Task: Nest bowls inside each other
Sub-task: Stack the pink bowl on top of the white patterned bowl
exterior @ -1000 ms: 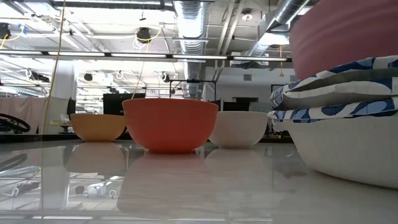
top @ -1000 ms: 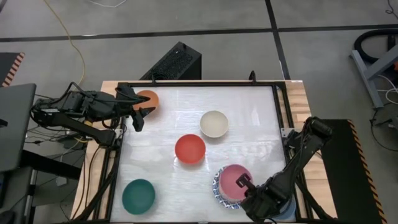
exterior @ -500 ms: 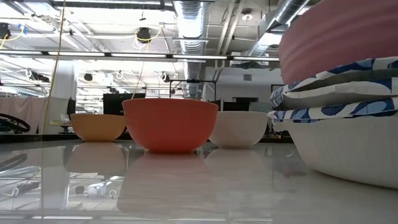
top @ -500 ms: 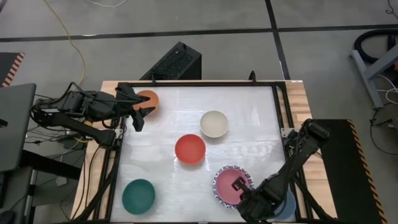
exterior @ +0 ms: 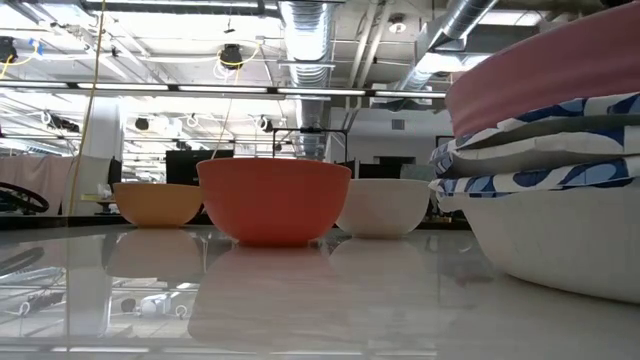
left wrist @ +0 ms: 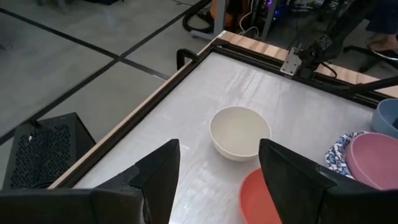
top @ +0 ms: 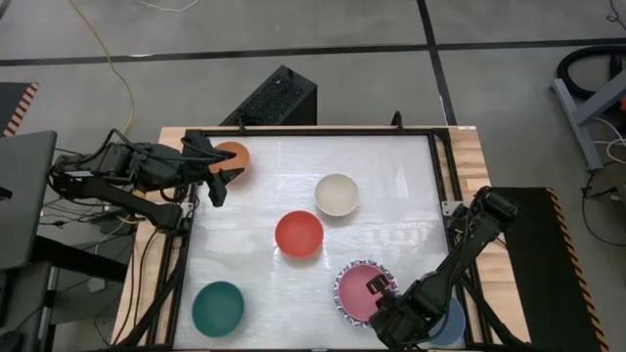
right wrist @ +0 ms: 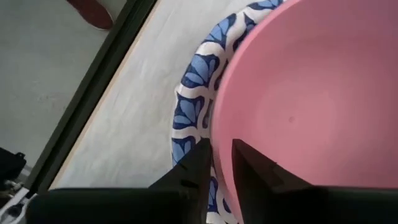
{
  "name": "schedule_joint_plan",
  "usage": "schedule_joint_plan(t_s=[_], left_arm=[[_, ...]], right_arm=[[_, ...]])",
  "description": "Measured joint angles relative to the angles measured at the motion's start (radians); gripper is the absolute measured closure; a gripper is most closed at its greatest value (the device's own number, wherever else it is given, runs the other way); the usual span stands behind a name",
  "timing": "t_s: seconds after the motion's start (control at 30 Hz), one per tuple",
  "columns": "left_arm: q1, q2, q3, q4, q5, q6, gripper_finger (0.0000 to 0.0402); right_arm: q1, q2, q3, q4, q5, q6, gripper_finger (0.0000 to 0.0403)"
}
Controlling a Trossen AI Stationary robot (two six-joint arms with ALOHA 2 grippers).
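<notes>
A pink bowl (top: 356, 295) lies tilted on top of a stack of white bowls with blue patterned rims (top: 341, 293) at the near right. My right gripper (top: 377, 286) points down at it, slightly open. One finger stands inside the pink rim (right wrist: 216, 134) and one outside. An orange bowl (top: 235, 154), a cream bowl (top: 336, 194), a red bowl (top: 298, 235) and a teal bowl (top: 217, 307) stand singly on the table. My left gripper (top: 220, 174) hovers open beside the orange bowl at the far left. My right gripper straddles the pink bowl's rim (right wrist: 215, 149) from above, on the bowl's near right side. The outer finger (right wrist: 194, 169) lies close against the rim. I cannot tell whether either finger touches it. The bowl rests tilted on the patterned stack (exterior: 540, 140).
A blue bowl (top: 453, 321) sits at the near right corner, half under my right arm. A black frame (top: 436, 166) runs around the white table top. Free room lies between the red, cream and teal bowls.
The pink bowl has sunk onto the patterned stack and now lies lower, tilted, its rim a little nearer the table's left. My left arm has kept still.
</notes>
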Motion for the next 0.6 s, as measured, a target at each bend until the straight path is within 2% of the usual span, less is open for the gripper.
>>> schedule_joint_plan(t_s=[0.3,0.5,0.6], left_arm=[[0.000,0.000,0.000,0.000,0.000,0.000,0.0192],[0.000,0.000,0.000,0.000,-0.014,0.000,0.0192],[0.000,0.000,0.000,0.000,-0.016,-0.001,0.0192]], right_arm=[[0.000,-0.010,0.000,-0.002,0.000,0.115,0.0281],[0.014,-0.064,0.000,-0.063,-0.004,0.211,0.0257],[0.028,-0.116,0.000,-0.123,-0.001,0.343,0.0253]])
